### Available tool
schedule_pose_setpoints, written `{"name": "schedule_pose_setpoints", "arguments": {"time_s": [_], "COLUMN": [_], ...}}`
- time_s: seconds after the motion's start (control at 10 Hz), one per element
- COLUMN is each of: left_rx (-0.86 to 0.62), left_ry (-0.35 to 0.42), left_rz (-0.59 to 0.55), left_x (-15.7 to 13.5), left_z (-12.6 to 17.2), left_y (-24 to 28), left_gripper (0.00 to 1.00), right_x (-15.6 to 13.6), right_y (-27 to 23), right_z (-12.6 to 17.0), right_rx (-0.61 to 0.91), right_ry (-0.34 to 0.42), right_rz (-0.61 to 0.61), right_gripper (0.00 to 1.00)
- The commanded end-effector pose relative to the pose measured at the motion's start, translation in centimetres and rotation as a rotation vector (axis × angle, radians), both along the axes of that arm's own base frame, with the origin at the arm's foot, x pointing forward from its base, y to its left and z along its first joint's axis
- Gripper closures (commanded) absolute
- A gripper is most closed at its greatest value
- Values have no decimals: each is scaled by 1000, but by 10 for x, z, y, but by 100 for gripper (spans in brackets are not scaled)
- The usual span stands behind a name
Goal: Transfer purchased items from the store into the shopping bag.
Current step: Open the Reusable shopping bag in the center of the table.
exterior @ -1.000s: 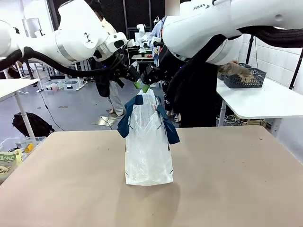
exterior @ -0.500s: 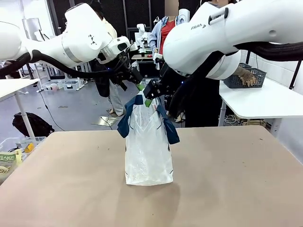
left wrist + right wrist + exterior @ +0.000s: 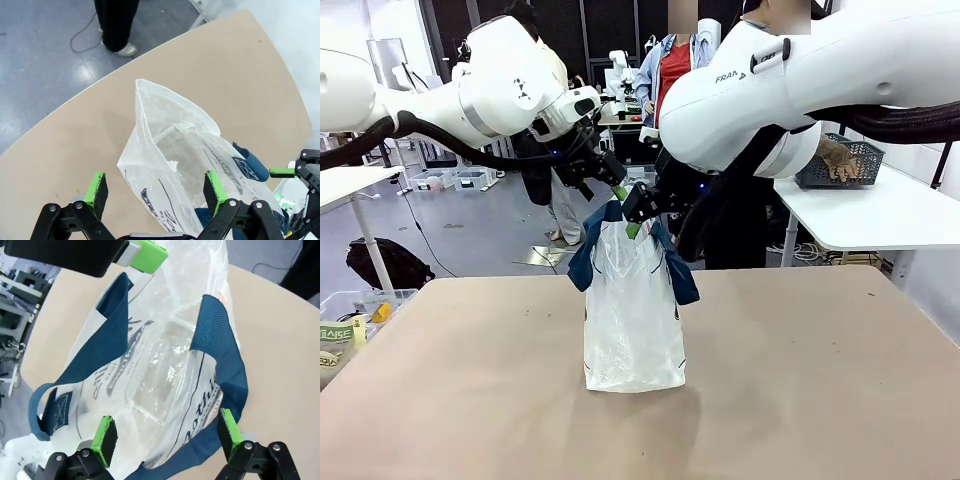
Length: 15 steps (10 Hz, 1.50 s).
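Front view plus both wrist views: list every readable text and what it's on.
"FRAN": on the right arm; the rest curves out of sight.
"othi": a fragment of script print on the shopping bag; the rest is folded and unreadable.
Bag print in the left wrist view: too creased to read.
"AKE": the end of a word on a packet at the front view's lower left; the rest is unreadable.

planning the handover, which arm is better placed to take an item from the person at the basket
Right, probably: the basket and the person's hand at it lie on that arm's side. The left tool and right tool both hang open at the bag mouth, holding nothing.
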<state>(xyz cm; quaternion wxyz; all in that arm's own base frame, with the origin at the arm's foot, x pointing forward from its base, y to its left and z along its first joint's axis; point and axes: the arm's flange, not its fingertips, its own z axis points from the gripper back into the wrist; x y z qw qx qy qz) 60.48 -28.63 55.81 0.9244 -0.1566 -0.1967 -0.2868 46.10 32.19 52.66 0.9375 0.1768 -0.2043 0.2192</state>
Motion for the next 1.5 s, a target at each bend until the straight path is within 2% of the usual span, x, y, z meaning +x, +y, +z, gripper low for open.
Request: {"name": "schedule_pose_setpoints", "arguments": {"time_s": [0.0,0.1,0.2,0.5,0.6,1.1,1.4], "left_rx": [-29,-27,-20,-14,-7,31,33], "left_ry": [31,43,45,64,70,98,76], "left_rz": [-45,-60,-57,-56,-53,-25,83], "left_x": [8,9,10,11,11,12,0], "left_z": [2,0,-1,-2,-2,-3,8], "left_y": [-2,-4,-4,-3,-3,8,56], "left_gripper": [0,7,22,81,100,100,100], "right_x": [4,4,4,7,7,10,13], "right_y": [1,1,0,-2,-2,-12,-25], "right_z": [-2,-2,-2,0,-1,-3,-2], "right_rx": [-11,-13,-18,-21,-20,-18,-12], "right_ry": [0,-7,-14,-13,-13,-13,-9], "right_rz": [-21,-14,-13,-28,-28,-57,-114], "right_gripper": [0,6,25,84,100,100,100]}}
